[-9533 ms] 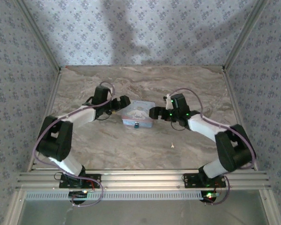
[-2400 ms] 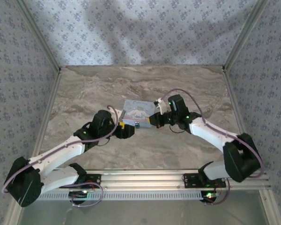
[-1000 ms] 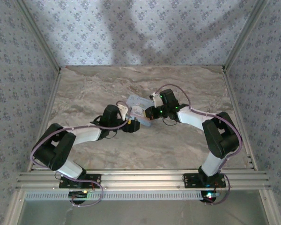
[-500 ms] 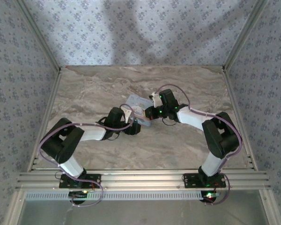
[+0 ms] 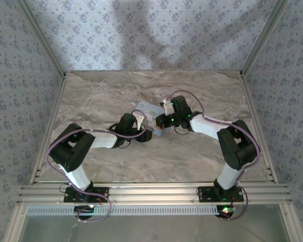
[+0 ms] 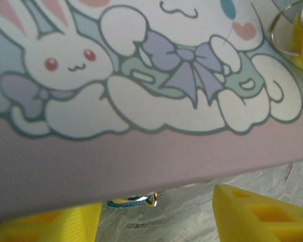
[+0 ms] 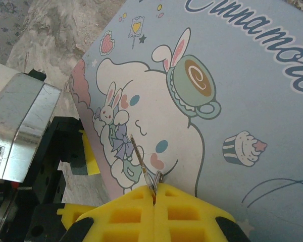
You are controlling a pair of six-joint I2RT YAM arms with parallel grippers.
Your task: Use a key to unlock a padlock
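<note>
The pale blue cartoon-printed tin (image 5: 147, 112) lies mid-table between both grippers. Under its pink edge in the left wrist view peeks a thin teal and gold sliver, the padlock (image 6: 135, 201); most of it is hidden. My left gripper (image 6: 156, 212) (image 5: 145, 134) is open, one yellow finger (image 6: 257, 217) on each side of that sliver and neither touching it. My right gripper (image 7: 154, 190) (image 5: 159, 122) hovers over the lid, shut on the key (image 7: 141, 159). The thin blade points out over the printed rabbit, and the key's ring (image 7: 158, 177) sits at the fingertips.
The marble table (image 5: 192, 156) is fenced by patterned walls and a metal frame. The left gripper's black body (image 7: 40, 166) stands right against the tin's left edge. Both forearms converge on the tin from the near side.
My left gripper has slid a little to the right, closer under the tin's near edge, and its jaws have narrowed. The right gripper has stayed shut on the key, nearly still.
</note>
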